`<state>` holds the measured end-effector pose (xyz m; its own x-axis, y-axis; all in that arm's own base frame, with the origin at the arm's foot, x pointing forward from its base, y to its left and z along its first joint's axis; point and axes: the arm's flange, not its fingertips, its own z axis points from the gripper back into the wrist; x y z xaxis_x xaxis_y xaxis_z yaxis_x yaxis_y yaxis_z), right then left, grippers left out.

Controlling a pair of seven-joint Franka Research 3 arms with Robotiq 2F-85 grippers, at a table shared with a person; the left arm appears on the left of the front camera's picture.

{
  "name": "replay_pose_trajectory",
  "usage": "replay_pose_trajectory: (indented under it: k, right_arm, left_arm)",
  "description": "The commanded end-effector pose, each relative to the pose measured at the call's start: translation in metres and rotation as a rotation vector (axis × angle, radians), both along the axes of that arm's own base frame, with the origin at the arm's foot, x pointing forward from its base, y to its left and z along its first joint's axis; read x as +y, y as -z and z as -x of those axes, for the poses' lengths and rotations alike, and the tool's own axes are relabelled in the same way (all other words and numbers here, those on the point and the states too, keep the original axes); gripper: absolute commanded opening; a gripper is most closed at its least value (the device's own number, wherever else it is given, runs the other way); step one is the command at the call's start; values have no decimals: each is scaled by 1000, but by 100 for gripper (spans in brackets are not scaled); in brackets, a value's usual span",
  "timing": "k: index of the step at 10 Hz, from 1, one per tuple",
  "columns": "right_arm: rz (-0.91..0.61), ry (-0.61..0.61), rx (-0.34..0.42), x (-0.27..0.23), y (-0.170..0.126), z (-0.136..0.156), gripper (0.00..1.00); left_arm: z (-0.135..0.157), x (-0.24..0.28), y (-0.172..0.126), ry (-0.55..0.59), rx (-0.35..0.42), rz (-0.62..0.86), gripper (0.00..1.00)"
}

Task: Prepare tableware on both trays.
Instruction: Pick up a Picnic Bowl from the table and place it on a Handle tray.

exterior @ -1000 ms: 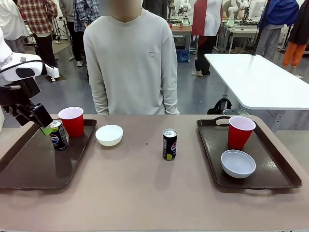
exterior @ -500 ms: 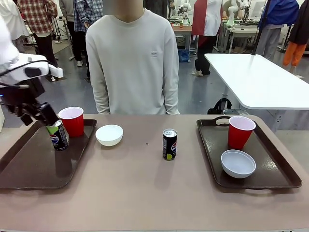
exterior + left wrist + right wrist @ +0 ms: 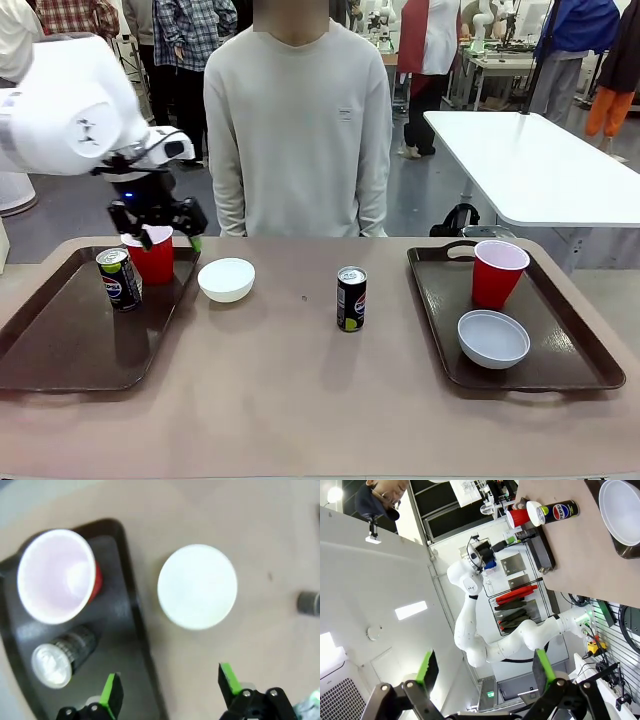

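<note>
Left claw (image 3: 157,233), released with jaws wide, hovers over the far right corner of the left tray (image 3: 60,350), just above a red cup (image 3: 155,264).
Right claw (image 3: 484,666) is also released and holds nothing. 2 trays sit on the bench (image 3: 300,400). The left tray holds that cup and 1 black can (image 3: 119,279). The right tray (image 3: 440,300) holds a second red cup (image 3: 497,272) and 1 white bowl (image 3: 493,338). Between the trays stand a second white bowl (image 3: 226,279) and a second can (image 3: 351,298). The claw hides part of the left cup's rim. The left wrist view is blurred.
</note>
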<state>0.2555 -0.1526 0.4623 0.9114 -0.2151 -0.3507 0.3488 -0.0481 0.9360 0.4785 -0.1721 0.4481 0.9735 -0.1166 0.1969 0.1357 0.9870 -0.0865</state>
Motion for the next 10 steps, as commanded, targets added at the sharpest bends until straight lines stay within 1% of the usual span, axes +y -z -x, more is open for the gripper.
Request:
replay_pose_trajectory:
  k: [1, 3, 4, 5, 6, 8, 9, 10]
  right_arm:
    - [-18, 0, -15, 4, -1, 0, 100]
    - [-18, 0, -15, 4, -1, 0, 100]
    - [-18, 0, -15, 4, -1, 0, 100]
    - [-18, 0, -15, 4, -1, 0, 100]
    - [-18, 0, -15, 4, -1, 0, 100]
    - [-18, 0, -15, 4, -1, 0, 100]
    - [-18, 0, -15, 4, -1, 0, 100]
    - [-18, 0, -15, 4, -1, 0, 100]
  left_arm:
    - [-7, -33, 0, -101, -25, -58, 100]
    - [-11, -49, 16, -148, -26, -109, 100]
    - [-12, -51, 25, -155, -16, -137, 100]
    - [-12, -51, 31, -150, -7, -135, 100]
    - [-8, -43, 18, -112, -17, -82, 100]
    - [-8, -43, 18, -112, -17, -82, 100]
    - [-9, -44, 26, -116, -9, -102, 100]
    - [-17, -42, 46, -146, 22, -128, 100]
